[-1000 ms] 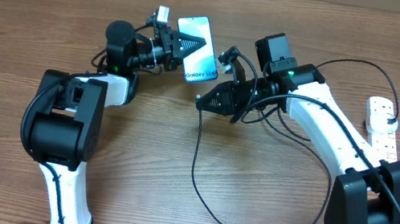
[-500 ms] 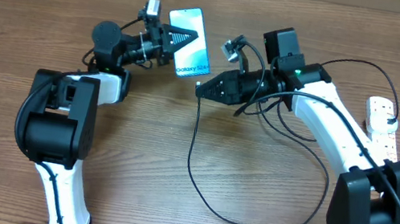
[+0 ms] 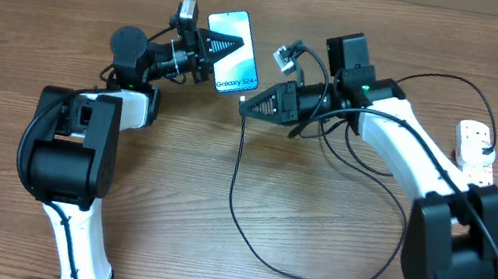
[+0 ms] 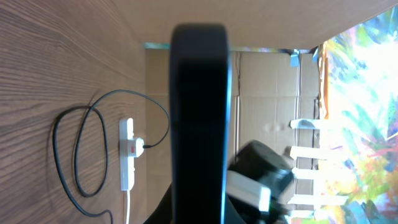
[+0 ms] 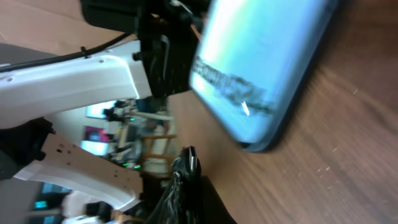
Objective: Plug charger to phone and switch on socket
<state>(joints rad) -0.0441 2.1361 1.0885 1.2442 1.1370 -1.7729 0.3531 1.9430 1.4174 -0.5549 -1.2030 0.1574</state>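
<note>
- The left end effector (image 3: 222, 48) pinches the phone (image 3: 239, 77), which has shifted toward the upper left.
- The right end effector (image 3: 245, 108), clamped on the charger (image 3: 234, 183) tip, has followed; the connector is near the phone but judged not inserted.
- The socket (image 3: 475, 152) lies at the right edge.

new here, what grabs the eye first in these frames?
The bright cyan phone stands out at back centre, clamped in the left gripper. Just right of its lower end, the right gripper points at it, apparently pinching the end of the charger, whose black cable trails forward in a loose loop. The white socket lies at the far right edge.
</note>
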